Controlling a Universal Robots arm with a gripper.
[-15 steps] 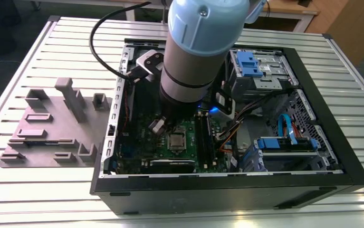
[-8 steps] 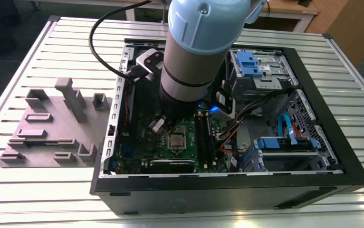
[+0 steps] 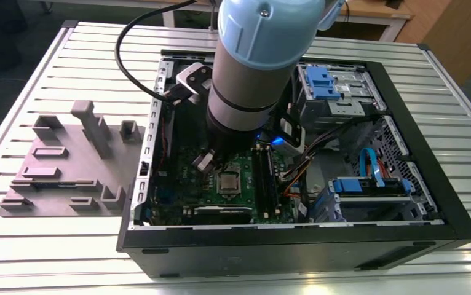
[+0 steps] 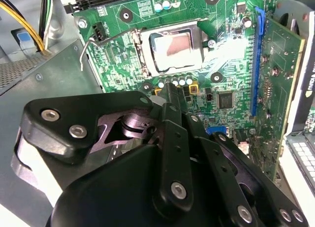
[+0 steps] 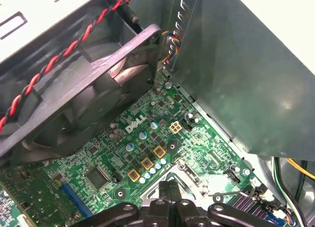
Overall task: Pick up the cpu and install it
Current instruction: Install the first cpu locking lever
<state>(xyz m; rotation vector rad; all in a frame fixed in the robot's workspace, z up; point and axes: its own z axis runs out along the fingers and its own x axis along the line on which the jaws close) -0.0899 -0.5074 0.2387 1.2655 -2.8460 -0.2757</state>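
Exterior view. A slatted metal worktop carries an open computer case laid on its side, so that the motherboard faces up and can be reached from above. The arm is lowered into the case, the tool being held just above the board beside the socket. A grey plastic tray is set near the worktop edge at the exterior view's left, well apart from the tool.

Second wrist view. The cpu is seen lying flat inside the socket, its silvery top framed by the metal bracket; the retention lever is raised clear of the board, so the socket is judged not yet latched. The tool is seen with its fingers drawn together and nothing between them, the tips poised just short of the socket frame. The seated chip is also visible in the exterior view.

First wrist view. The case fan with its twisted red-and-black lead is recorded beside the board, together with a row of capacitors. The tool's closed tips are seen over the socket edge.
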